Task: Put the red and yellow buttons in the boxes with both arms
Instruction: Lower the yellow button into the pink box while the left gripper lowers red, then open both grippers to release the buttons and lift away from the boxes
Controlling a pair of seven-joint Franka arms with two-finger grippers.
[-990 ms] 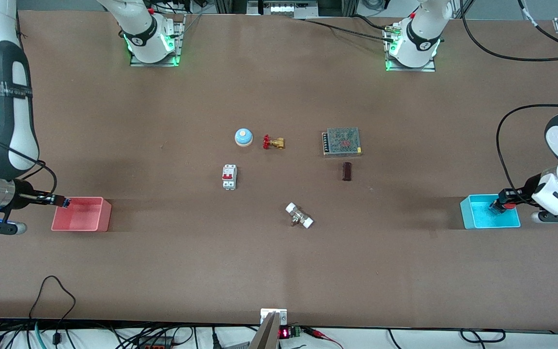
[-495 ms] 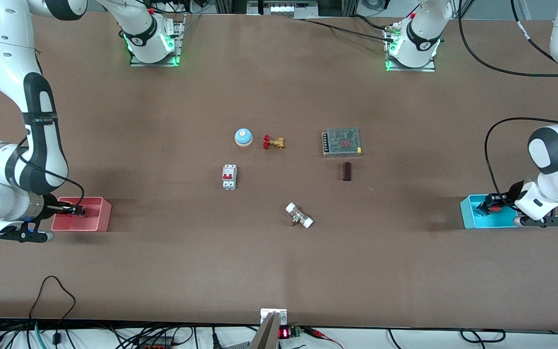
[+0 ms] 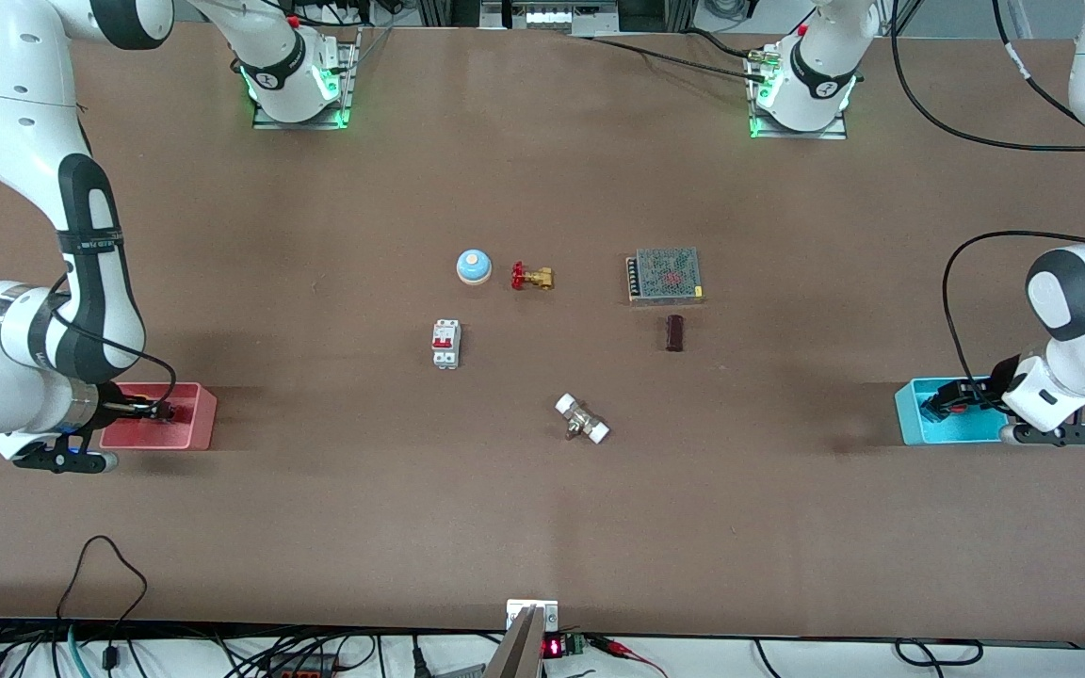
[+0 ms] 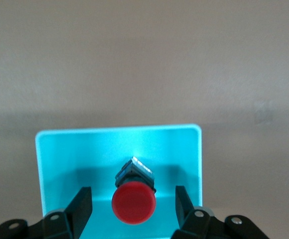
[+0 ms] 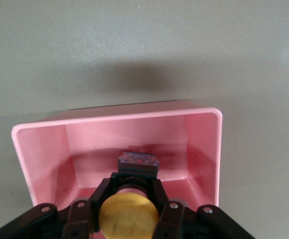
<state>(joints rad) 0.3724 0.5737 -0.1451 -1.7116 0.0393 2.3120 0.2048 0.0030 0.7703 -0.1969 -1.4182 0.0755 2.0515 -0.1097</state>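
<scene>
1. Brown worktop [image 3: 542, 527] below me, with a cluster of hardware in the middle that I ignore: a blue bell [image 3: 474, 266], a brass valve [image 3: 532, 277] and a breaker [image 3: 446, 343].
2. At my right arm's end, my right tool [image 5: 129, 196] is down inside the pink box [image 3: 200, 414], fingers pressed against the yellow button [image 5: 129, 218]. I'm pinching it, and its base is still well above the floor of the box.
3. At my left arm's end, my left tool [image 4: 133, 201] is in the cyan box [image 3: 910, 414]. Its fingers [image 4: 80, 204] are spread, with clear gaps either side of the red button [image 4: 133, 201], which sits in the box between them.
4. My read: the red one is delivered and let go, so that half looks done.
5. Left to do: release the yellow button, then lift both tools clear of the boxes.
</scene>
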